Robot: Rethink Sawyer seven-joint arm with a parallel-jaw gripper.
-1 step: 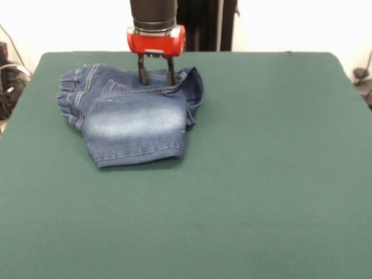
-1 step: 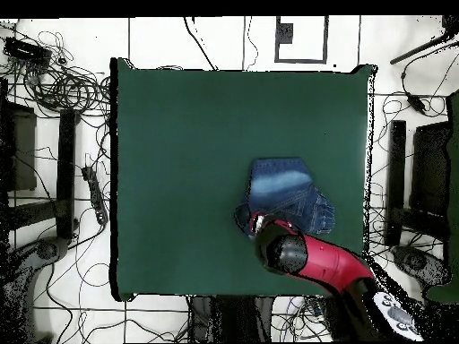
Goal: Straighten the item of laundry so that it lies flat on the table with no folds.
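Note:
The item of laundry [image 1: 131, 119] is a small pair of blue denim jeans with a faded whitish patch. It lies folded over on itself on the far left part of the green table [image 1: 261, 174]. Its gathered waistband bunches at the left and a flap curls up at the right. My gripper [image 1: 156, 80] hangs straight down over the jeans' far edge. It is open, and both fingertips touch or nearly touch the denim. In the overhead view the jeans [image 2: 285, 186] lie right of the table's [image 2: 179, 179] centre, and the red arm [image 2: 314, 255] covers their near corner and hides the gripper's fingers.
Green cloth stretches wide to the right and in front of the jeans. On the floor around the table, loose cables [image 2: 63, 90] and dark stands [image 2: 396, 175] show in the overhead view.

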